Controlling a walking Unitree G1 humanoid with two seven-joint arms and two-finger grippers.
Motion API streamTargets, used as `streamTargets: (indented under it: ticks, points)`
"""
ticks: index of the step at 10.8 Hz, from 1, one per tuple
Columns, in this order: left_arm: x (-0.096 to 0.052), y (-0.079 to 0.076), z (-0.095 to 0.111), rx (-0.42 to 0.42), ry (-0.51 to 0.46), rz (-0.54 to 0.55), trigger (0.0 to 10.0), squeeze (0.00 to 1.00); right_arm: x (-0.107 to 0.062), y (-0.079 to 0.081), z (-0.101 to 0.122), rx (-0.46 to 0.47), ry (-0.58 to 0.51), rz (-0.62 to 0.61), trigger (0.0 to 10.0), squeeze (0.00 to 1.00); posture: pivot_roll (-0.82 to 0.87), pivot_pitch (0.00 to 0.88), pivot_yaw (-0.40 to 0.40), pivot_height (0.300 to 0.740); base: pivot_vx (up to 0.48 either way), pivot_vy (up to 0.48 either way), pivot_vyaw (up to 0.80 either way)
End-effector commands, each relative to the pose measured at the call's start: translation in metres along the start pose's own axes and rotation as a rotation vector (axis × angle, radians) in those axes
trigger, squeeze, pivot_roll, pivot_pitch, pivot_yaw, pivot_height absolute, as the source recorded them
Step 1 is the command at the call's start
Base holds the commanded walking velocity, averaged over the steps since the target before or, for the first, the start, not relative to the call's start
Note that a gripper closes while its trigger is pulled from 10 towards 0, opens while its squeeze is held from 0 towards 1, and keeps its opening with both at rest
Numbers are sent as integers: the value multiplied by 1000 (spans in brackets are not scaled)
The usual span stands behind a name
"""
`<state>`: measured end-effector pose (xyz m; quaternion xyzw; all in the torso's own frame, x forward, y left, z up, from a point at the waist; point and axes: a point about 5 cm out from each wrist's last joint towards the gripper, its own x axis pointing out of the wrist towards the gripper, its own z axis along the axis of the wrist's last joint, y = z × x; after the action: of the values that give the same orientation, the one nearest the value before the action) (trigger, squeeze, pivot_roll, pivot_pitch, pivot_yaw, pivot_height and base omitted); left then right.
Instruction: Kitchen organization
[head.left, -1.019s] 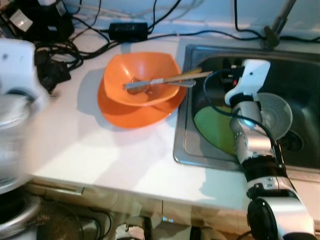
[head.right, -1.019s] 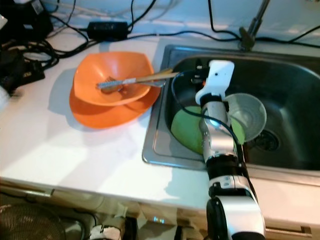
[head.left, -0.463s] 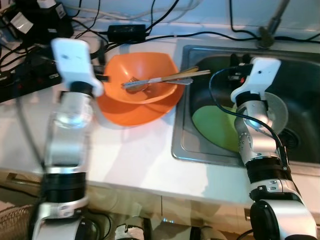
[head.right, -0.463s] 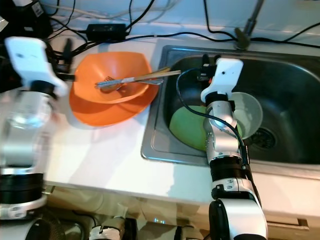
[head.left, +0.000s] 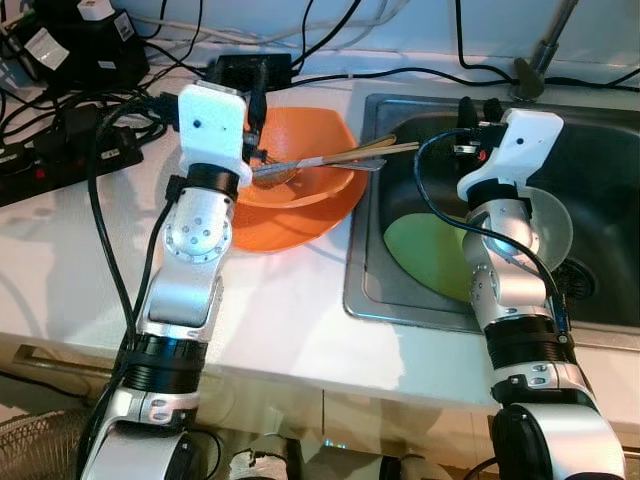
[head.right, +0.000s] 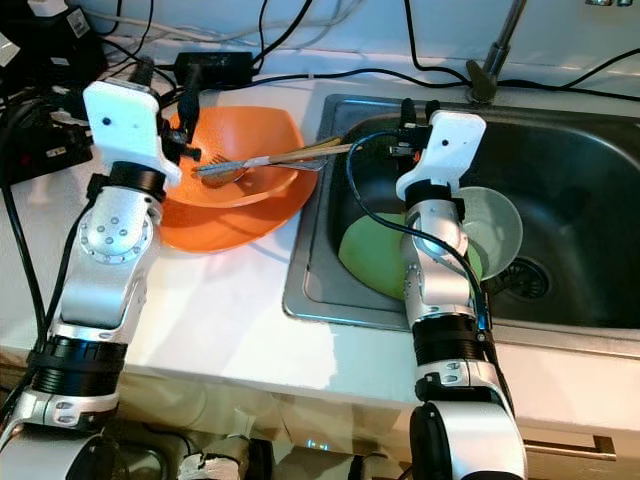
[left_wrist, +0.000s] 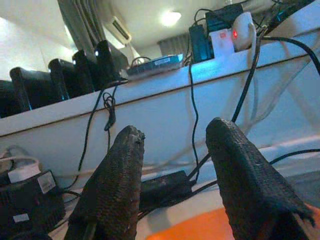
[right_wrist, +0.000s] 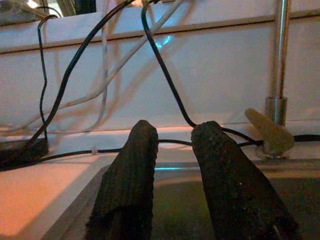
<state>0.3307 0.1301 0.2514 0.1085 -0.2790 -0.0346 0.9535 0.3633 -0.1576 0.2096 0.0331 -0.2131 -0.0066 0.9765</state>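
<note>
On the white tabletop (head.left: 290, 330), the orange bowl (head.left: 300, 160) holds cutlery (head.left: 320, 162) beside the steel sink (head.left: 600, 150). Left end effector (head.left: 252, 100), fingers parted and empty, hovers at its rim; right end effector (head.left: 475, 110), likewise empty, hangs over the sink. This looks like an approach; next, descend to grasp the cutlery.

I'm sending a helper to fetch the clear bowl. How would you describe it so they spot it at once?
Look into the steel sink on the right of the white counter. The clear bowl sits there against a green plate, the one see-through dish; the bowls on the counter are orange.
</note>
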Motion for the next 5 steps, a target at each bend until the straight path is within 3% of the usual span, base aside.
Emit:
streamTargets:
  ticks: [1,5]
  points:
    - [2,1,0,10,-13,16,10000,0,-2,-1,4,1,-23,-3,10000,0,91,88,42,740,0,-382,0]
    - [3,0,1,14,-33,19,10000,0,-3,-1,2,6,-7,0,10000,0,93,99,40,740,0,-400,0]
